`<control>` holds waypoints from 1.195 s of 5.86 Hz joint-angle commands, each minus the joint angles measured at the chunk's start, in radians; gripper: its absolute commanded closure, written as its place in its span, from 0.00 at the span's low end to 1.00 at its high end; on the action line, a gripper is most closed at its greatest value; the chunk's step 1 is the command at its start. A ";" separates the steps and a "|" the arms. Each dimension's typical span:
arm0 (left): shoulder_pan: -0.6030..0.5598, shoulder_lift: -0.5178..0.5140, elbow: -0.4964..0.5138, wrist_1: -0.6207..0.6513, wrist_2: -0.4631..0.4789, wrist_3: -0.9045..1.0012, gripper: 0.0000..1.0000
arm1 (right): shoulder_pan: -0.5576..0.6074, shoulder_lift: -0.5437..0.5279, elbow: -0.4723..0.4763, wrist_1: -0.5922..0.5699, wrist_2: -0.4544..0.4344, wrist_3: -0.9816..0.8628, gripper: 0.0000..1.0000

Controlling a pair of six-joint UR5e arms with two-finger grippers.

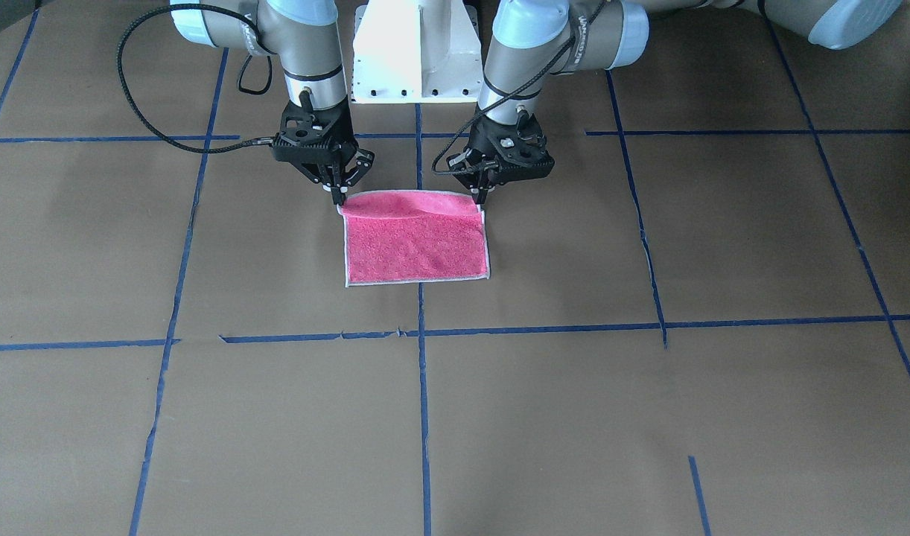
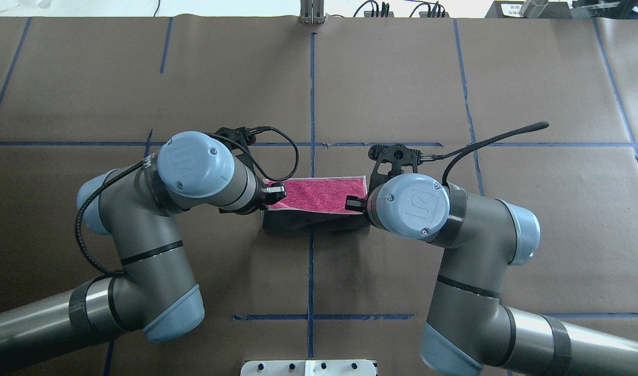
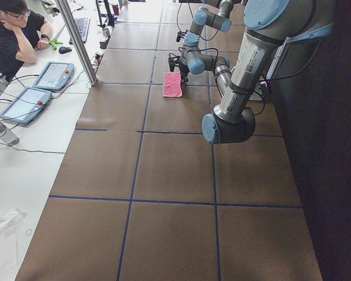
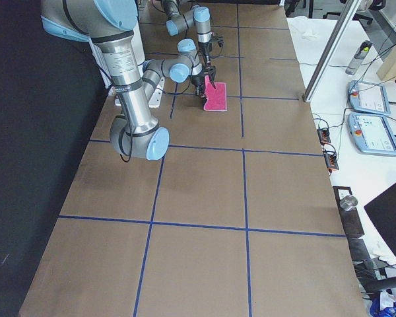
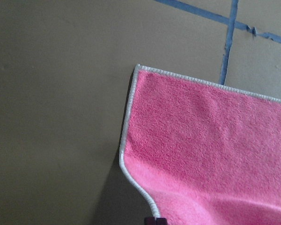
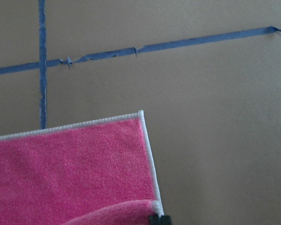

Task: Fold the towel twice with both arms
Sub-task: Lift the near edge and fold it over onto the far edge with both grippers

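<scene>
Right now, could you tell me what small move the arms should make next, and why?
Probably carry both corners a little farther from the robot, together. The left gripper and right gripper each pinch a raised robot-side corner of the towel, its edge curling over the flat part.

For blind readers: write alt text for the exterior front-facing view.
Two grippers pinch the robot-side corners of a pink towel, that edge raised off a brown table with blue tape. The left gripper is on the view's right, the right gripper opposite.
</scene>
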 commanded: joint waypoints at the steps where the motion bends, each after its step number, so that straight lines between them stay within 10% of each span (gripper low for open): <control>1: -0.036 -0.039 0.077 -0.003 0.000 0.054 0.98 | 0.059 0.086 -0.121 0.003 0.010 -0.013 1.00; 4: -0.058 -0.088 0.170 -0.005 0.000 0.088 0.94 | 0.091 0.142 -0.269 0.093 0.018 -0.013 0.97; 5: -0.088 -0.095 0.204 -0.010 0.000 0.129 0.80 | 0.130 0.150 -0.307 0.096 0.043 -0.014 0.76; 7: -0.168 -0.167 0.359 -0.061 -0.008 0.244 0.00 | 0.229 0.215 -0.429 0.096 0.156 -0.162 0.01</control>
